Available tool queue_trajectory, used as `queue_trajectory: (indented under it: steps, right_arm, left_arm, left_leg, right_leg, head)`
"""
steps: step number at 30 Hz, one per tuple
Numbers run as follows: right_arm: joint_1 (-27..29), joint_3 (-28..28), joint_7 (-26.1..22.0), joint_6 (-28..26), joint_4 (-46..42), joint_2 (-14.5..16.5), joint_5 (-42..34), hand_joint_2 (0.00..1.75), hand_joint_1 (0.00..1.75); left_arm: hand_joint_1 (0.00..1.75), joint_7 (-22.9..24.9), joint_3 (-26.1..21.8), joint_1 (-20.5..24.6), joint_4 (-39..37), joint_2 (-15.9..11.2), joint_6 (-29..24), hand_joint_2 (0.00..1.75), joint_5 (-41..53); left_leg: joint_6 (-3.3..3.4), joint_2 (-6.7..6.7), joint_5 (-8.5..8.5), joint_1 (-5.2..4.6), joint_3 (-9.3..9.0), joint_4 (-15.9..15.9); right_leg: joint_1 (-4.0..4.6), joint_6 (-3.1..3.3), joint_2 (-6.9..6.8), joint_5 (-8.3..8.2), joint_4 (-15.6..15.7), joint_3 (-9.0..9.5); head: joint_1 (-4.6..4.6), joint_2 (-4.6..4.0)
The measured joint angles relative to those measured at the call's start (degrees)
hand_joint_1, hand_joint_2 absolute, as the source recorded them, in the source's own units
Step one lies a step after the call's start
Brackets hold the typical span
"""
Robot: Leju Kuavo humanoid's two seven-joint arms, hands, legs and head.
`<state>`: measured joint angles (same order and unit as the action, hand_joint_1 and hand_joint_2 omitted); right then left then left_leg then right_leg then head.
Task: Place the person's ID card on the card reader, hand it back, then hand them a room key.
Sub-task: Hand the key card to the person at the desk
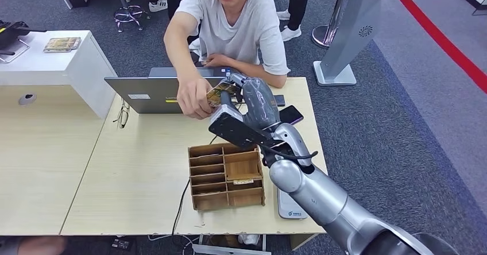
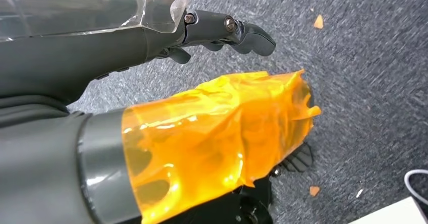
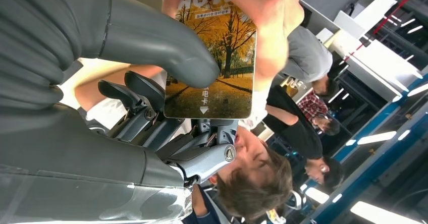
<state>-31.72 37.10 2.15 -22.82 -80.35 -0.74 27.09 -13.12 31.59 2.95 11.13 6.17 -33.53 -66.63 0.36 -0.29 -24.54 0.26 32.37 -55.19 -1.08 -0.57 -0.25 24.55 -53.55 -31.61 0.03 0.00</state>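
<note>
Card reader: a flat white device [image 1: 290,206] lies on the near right edge of the wooden table [image 1: 138,169], partly under the right arm
Organizer: a wooden box with compartments [image 1: 226,176] stands just left of the card reader; a dark cable runs down from it over the table edge
Right hand: the right hand [image 1: 232,103] is raised over the far part of the table, beyond the box; the thick grey thumb [image 3: 161,45] presses on the face of a card while darker fingers [image 3: 134,90] sit behind it, so the card is pinched
Card: the card [image 3: 214,57] bears a picture of yellow autumn trees and printed characters, seen plainly from the right wrist; from the head it is a small patterned edge [image 1: 217,94] between the two hands
Person's hand: the person's hand [image 1: 194,99] holds the other end of the same card; from the right wrist, blurred fingertips [image 3: 262,12] cover its top
Left hand: the left hand [image 2: 222,30] hangs over grey carpet, dark fingers slightly curled and apart, holding nothing; orange film [image 2: 212,133] wraps the thumb
Laptop: a grey laptop [image 1: 152,93] stands open at the far side, in front of the seated person [image 1: 235,22]
Phone: a dark phone [image 1: 290,114] lies right of the raised hand
Glasses: a pair of glasses [image 1: 122,116] lies by the laptop's left corner
Beyond: other people stand in the background of the right wrist view
</note>
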Motion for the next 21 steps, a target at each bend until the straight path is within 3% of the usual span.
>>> queue_trajectory:
  steps: [4, 8, 12, 21]
  right_arm:
    - [0.9, -0.8, -0.6, 1.2, -0.1, 0.5, -0.2, 1.75, 0.01]
    - [1.8, -1.3, -1.5, 2.7, -0.7, 0.5, -1.7, 1.75, 0.0]
    - [3.0, -1.8, -3.0, 4.1, -2.3, 0.5, -3.7, 0.0, 0.0]
    - [6.4, -2.5, -6.4, 6.3, -7.2, -0.4, -6.3, 0.0, 0.0]
  left_arm:
    - [0.0, -0.1, -0.6, 0.1, 0.0, 0.2, 0.1, 0.0, -0.1]
    - [0.0, -0.2, -1.3, 0.2, 0.0, 0.3, 0.2, 0.0, -0.3]
    - [0.0, -0.7, -1.9, 0.2, 0.0, 0.5, 0.3, 0.0, -0.7]
    - [0.0, -1.5, -2.7, 0.1, -0.1, 0.6, 0.3, 0.0, -0.8]
  left_leg:
    - [0.0, 0.0, 0.0, 0.01, 0.01, 0.0]
    - [0.0, 0.0, -0.01, 0.0, 0.01, 0.0]
    - [0.0, 0.01, -0.01, 0.0, 0.01, 0.0]
    - [0.0, 0.01, -0.01, 0.0, 0.01, 0.0]
  right_leg:
    - [0.0, 0.01, 0.0, 0.01, 0.0, 0.0]
    - [0.0, 0.01, 0.0, 0.03, 0.0, 0.0]
    - [0.0, 0.01, 0.01, 0.03, 0.0, -0.01]
    - [0.0, 0.01, 0.01, 0.04, 0.0, -0.01]
  head:
    - [0.0, 0.0]
    - [0.01, 0.0]
    - [0.0, 0.0]
    - [0.0, 0.0]
